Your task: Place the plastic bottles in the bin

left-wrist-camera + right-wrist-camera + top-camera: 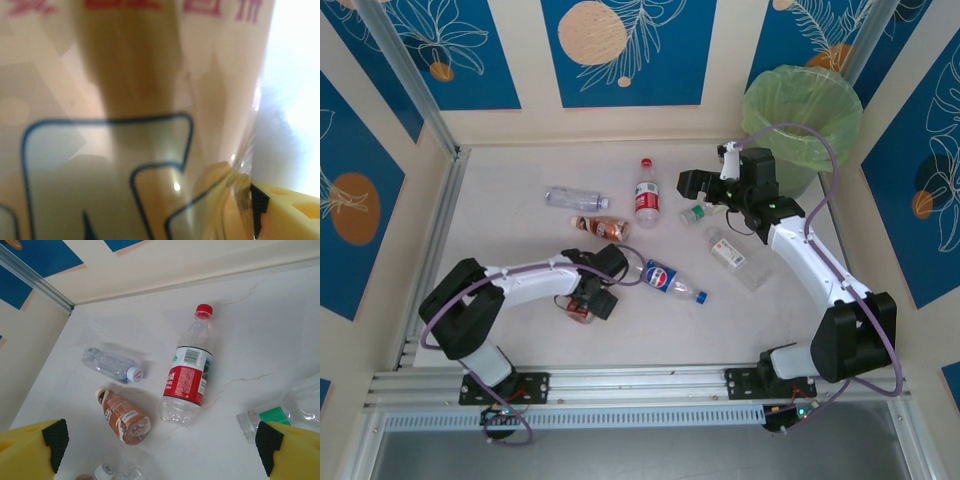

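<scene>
Near the front edge of the table (520, 345), a brown-labelled bottle (125, 125) is flanked by the left tool (590, 302), grip indeterminable; the right tool (160, 440) is spread apart.

The round grey-green bin (802, 118), lined with a light-green bag, stands upright at the bench's (520, 240) far right corner. Scattered lying on the bench are a red-label bottle (647, 200), clear bottle (575, 198), brown-label bottle (600, 227), blue-label bottle (663, 279), green-label bottle (698, 213) and flattened clear bottle (733, 257).
</scene>
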Controlling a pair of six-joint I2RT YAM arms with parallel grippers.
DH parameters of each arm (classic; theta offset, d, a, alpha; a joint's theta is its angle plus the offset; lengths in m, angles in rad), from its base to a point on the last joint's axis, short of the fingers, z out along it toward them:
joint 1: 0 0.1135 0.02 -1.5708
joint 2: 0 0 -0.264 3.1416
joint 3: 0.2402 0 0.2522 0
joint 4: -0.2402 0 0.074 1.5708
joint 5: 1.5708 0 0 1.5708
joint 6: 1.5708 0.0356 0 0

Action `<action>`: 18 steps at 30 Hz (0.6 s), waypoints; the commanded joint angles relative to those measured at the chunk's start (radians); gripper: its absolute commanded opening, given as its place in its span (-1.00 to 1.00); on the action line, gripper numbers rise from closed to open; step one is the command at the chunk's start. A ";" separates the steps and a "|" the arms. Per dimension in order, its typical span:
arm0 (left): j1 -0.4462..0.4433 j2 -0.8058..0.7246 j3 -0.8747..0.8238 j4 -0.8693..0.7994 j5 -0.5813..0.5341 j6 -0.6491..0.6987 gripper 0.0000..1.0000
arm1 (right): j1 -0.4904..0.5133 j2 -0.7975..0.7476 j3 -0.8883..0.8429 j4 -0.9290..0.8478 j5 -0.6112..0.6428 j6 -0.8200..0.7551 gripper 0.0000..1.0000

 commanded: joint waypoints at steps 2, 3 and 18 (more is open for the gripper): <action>-0.006 -0.078 -0.030 -0.022 0.018 0.002 0.86 | 0.011 -0.011 0.002 -0.005 0.018 0.007 0.97; -0.005 -0.096 -0.037 -0.020 0.026 0.002 0.90 | 0.010 -0.009 0.003 -0.004 0.017 0.012 0.97; -0.005 -0.078 -0.072 0.000 0.025 -0.029 0.50 | 0.025 -0.027 0.006 -0.024 0.032 0.013 0.97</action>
